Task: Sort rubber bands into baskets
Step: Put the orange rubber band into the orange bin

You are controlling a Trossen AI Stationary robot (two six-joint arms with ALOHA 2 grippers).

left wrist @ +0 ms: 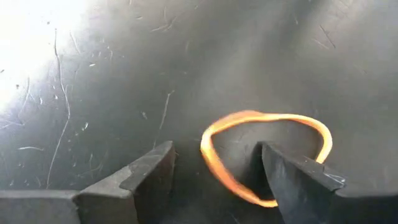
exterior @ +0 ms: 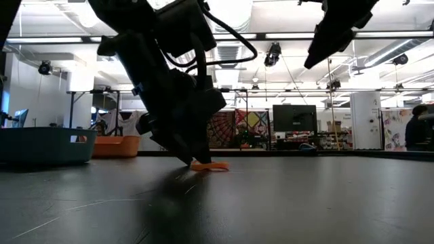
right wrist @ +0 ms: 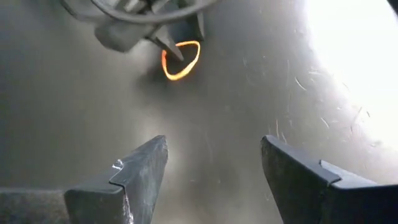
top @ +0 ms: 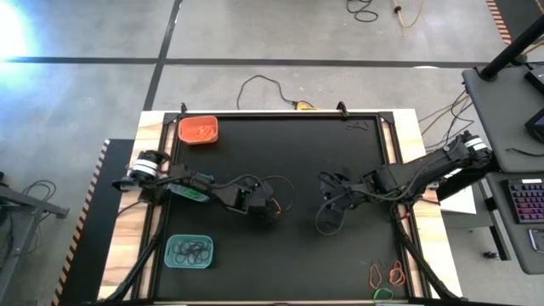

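Note:
An orange rubber band [left wrist: 267,118] lies flat on the black mat near the table's middle; it also shows in the low view [exterior: 210,165] and the right wrist view [right wrist: 181,60]. My left gripper [top: 270,212] is open and low over it, with one side of the loop [left wrist: 214,168] between its fingers. My right gripper [top: 327,204] is open and empty, raised above the mat to the right of the band. An orange basket [top: 198,129] stands at the far left. One teal basket [top: 188,252] with black bands stands at the near left. Another teal basket [top: 190,193] shows under my left arm. My left gripper comes at the band from above, its fingers pointing down at the mat. One finger [left wrist: 298,180] stands inside the loop and the other [left wrist: 143,177] outside it. The band lies flat on the mat. I cannot tell whether a finger touches it.
Two orange bands [top: 385,273] and a green one [top: 382,293] lie at the mat's near right corner. A black band [top: 357,127] lies at the far right. Cables trail from both arms over the mat's middle [top: 327,223]. A keyboard [top: 527,202] sits on a desk to the right of the table.

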